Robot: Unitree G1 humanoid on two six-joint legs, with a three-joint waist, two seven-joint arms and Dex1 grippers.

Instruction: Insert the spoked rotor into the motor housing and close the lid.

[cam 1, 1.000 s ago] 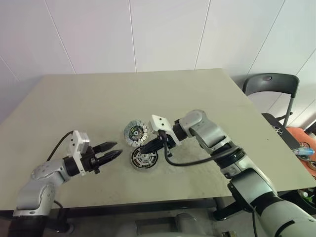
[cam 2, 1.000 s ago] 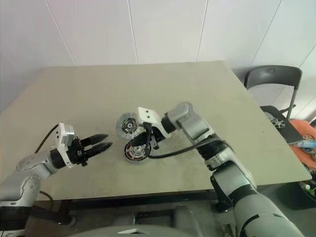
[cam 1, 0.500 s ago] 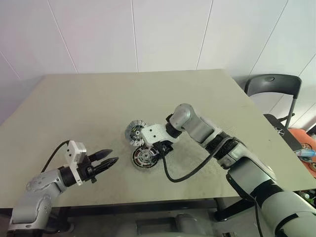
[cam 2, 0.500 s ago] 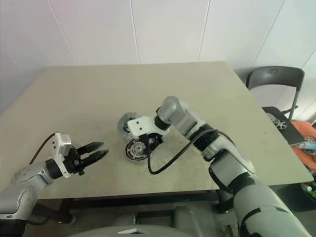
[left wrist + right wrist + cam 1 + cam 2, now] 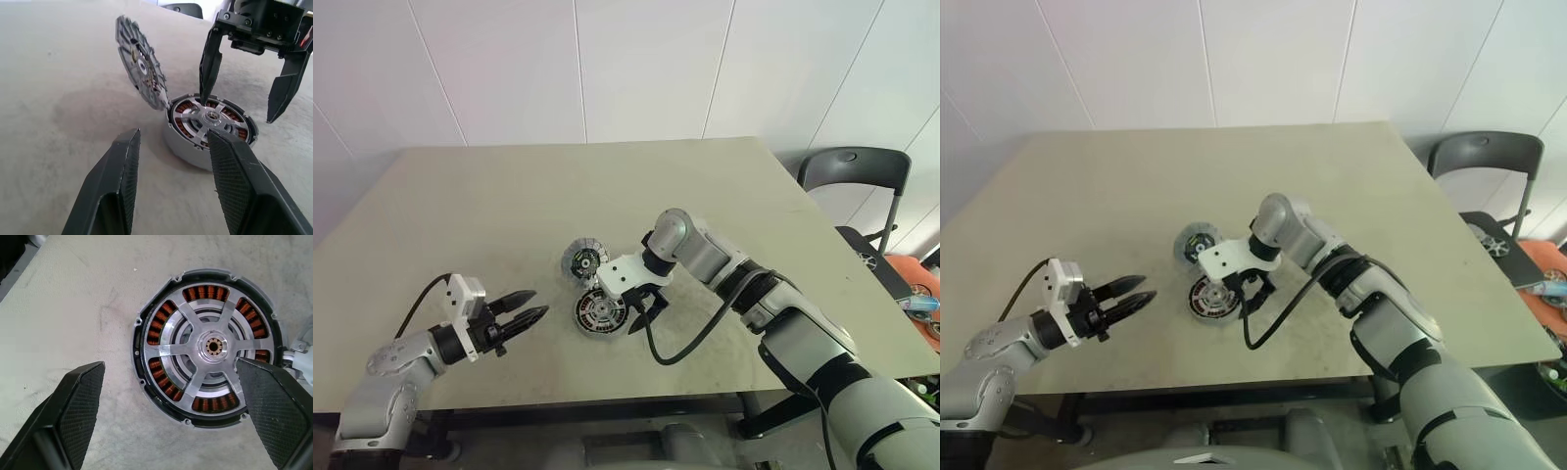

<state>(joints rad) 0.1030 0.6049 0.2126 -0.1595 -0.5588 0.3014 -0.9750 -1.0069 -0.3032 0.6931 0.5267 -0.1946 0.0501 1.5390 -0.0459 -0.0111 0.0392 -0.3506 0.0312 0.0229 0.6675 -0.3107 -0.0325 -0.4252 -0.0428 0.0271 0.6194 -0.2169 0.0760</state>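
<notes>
motor housing (image 5: 210, 346): round dark cup – copper windings, silvery spoked hub
lid: segmented disc, tilted against housing
right gripper (image 5: 622, 315): spread wide, empty
left gripper (image 5: 527, 316): half-parted, empty

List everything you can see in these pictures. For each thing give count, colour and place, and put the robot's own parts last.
table: one, beige, in front of the wall.
wall: one, white, panelled, behind the table.
motor housing: one, dark with copper-brown windings and a silvery hub, flat on the table near its front edge.
lid: one, silvery-grey with a dark centre and green mark, tilted on edge just behind the housing, lower edge at its rim.
chair: one, dark grey, beyond the table's right side.
orange item: one, at the far right, too cut off to identify.
left gripper: one, black fingers open, empty, left of the housing.
right gripper: one, black fingers open, over the housing, holding nothing.
</notes>
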